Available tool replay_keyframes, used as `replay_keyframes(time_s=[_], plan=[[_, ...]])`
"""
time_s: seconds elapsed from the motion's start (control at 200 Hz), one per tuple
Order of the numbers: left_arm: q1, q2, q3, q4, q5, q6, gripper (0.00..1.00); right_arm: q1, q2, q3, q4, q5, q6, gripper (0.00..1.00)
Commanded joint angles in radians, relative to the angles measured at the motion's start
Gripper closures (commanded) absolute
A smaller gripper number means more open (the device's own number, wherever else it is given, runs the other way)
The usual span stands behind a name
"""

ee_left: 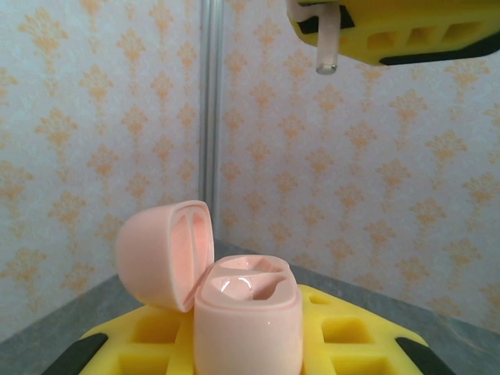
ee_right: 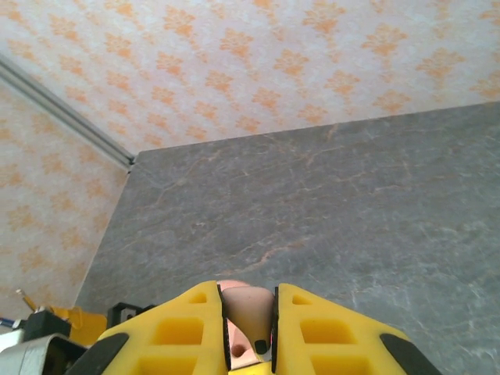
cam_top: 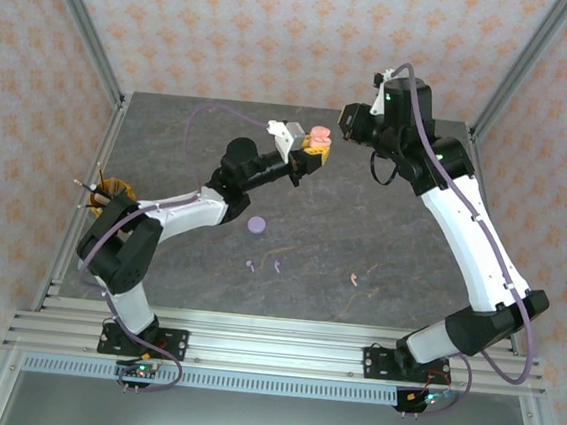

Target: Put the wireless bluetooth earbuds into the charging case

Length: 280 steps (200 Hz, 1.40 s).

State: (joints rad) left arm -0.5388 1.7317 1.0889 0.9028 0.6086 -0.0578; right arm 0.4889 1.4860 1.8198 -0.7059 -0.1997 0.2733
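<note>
Now, above the grey table (cam_top: 168, 161), I am keeping my left claw (ee_left: 246, 351) clamped around the pink charging case (ee_left: 246, 312), upright with its lid swung open so both sockets are facing up. My right claw (ee_right: 250, 332) is pinching 1 pale pink earbud (ee_left: 326, 43), stem pointing down above the case, seemingly for insertion. Below, 2 purple earbuds (cam_top: 276, 266) and 1 spare pink earbud (cam_top: 354, 279) are lying on the table.

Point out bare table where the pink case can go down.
Free: the table at its far left corner, behind the left arm; and the middle stretch between the purple disc and the right arm. Crowded: the near strip with loose earbuds, and around the lifted pink case.
</note>
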Motion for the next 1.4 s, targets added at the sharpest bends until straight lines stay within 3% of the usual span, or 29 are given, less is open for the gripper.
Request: replay_keyframes(time_s=[0.0, 0.335, 1.396], plan=[[0.002, 0.031, 0.060, 0.131, -0.045, 0.004, 1.00, -0.001, -0.009, -0.004, 0.104, -0.067, -0.039, 0.82], [0.003, 0.046, 0.124, 0.127, 0.007, 0.043, 1.00, 0.000, -0.054, -0.106, 0.259, -0.167, -0.073, 0.82], [0.009, 0.059, 0.204, 0.096, 0.020, 0.029, 1.00, -0.001, -0.043, -0.156, 0.258, -0.225, -0.089, 0.85]])
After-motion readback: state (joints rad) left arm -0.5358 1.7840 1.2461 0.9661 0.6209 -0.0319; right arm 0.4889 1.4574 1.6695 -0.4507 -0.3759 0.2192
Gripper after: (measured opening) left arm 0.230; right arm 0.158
